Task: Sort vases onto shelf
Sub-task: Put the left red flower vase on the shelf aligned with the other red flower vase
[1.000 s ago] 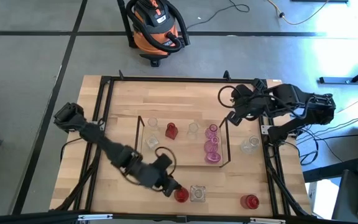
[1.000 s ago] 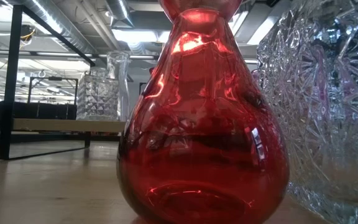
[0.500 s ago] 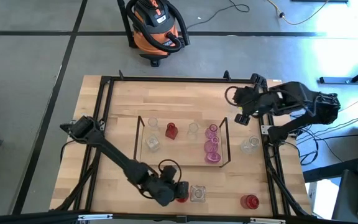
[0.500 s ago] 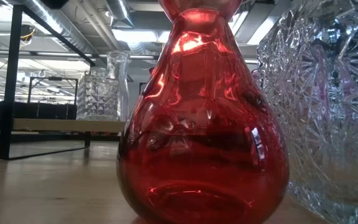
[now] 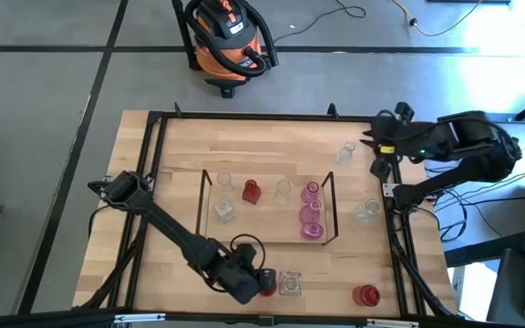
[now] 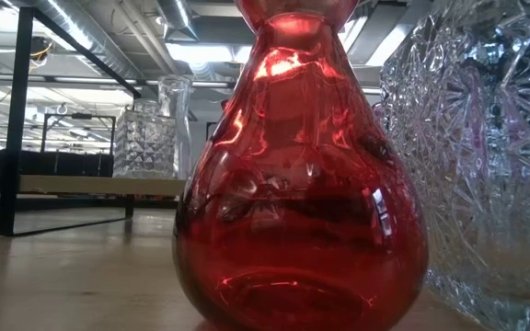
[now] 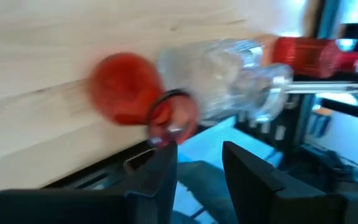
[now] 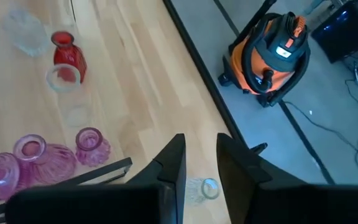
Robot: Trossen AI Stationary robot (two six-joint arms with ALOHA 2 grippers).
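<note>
Counter [image 5: 180, 155]: pale wood planks edged by a black frame, on a grey concrete floor; an orange and black shop vacuum [image 5: 229, 36] stands on the floor beyond the far edge.
Shelf [image 5: 268, 208]: low wooden board at the counter's middle, long axis running left to right, upright end frames at both ends.
On the shelf: a red vase [image 5: 251, 191], upright with its mouth up; clear pieces [image 5: 222, 209] toward the left end; three pink vases [image 5: 311, 210] in a row by the right end frame, all upright.
Left end effector [image 5: 255, 281]: low at the near edge of the counter, fingers parted with nothing between them.
Just ahead of the left end effector: a round red vase [image 7: 129, 93], long axis vertical, mouth up; whether a finger touches it cannot be told.
Beyond that vase: a clear cut-glass jar [image 5: 289, 284] right beside it, then a red jar [image 5: 365, 295] well apart along the same edge.
Right end effector [image 5: 372, 153]: raised near the far right corner, fingers a narrow gap apart and gripping nothing.
Near the right end effector: a small clear jar [image 5: 345, 153] standing upright on the counter, just off the fingertips, between it and the shelf.
Further right: a clear vase [image 5: 365, 213] outside the shelf's right end frame.
</note>
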